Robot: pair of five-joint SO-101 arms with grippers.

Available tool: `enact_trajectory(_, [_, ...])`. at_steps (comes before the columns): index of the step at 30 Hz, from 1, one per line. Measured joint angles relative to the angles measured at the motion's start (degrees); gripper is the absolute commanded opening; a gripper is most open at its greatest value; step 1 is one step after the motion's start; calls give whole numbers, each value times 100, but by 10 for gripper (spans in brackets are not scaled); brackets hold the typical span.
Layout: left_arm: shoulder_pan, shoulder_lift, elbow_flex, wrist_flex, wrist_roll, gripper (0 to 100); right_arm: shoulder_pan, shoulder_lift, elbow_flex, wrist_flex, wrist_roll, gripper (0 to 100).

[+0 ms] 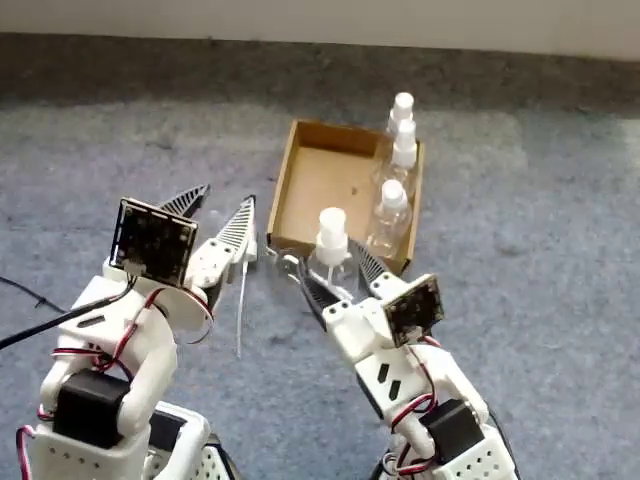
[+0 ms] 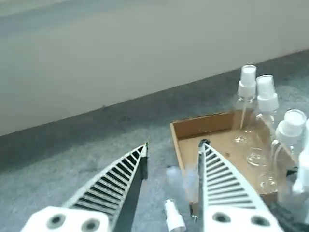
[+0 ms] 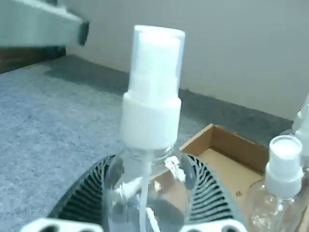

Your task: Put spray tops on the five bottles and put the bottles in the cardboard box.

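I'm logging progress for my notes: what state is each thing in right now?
Cardboard box: open-topped, three bottles inside.
Three boxed bottles: upright, spray tops on.
Fourth bottle: upright, spray top on, gripped.
Loose spray top: lying flat, unattached.
Left gripper: open.
Right gripper: shut on fourth bottle.

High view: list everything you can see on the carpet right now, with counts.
box: one, brown cardboard, open top, middle of the carpet
bottles: three, clear with white spray tops, upright along the box's right wall
held bottle: one, clear, white top on, at the box's near edge
spray top: one, white with long tube, loose, left of the box
carpet: one, grey-blue, under everything
left tool: open, above the carpet left of the box
right tool: shut on the held bottle
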Motion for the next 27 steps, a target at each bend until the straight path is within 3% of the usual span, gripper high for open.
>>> enact_trajectory(6, [-589, -35, 1125, -167, 0, 161, 536, 1116, -633, -1196, 0, 4])
enact_trajectory(14, [-703, -35, 3086, -1301, 0, 161, 598, 4703, -3024, -2637, -9, 4])
enact_trajectory(20, [-1020, -35, 3297, -1565, -9, 161, 589, 7385, -4378, -3842, -9, 4])
enact_trajectory(27, [-1327, -35, 3402, -1600, -9, 161, 598, 9714, -4985, -5099, -9, 4])
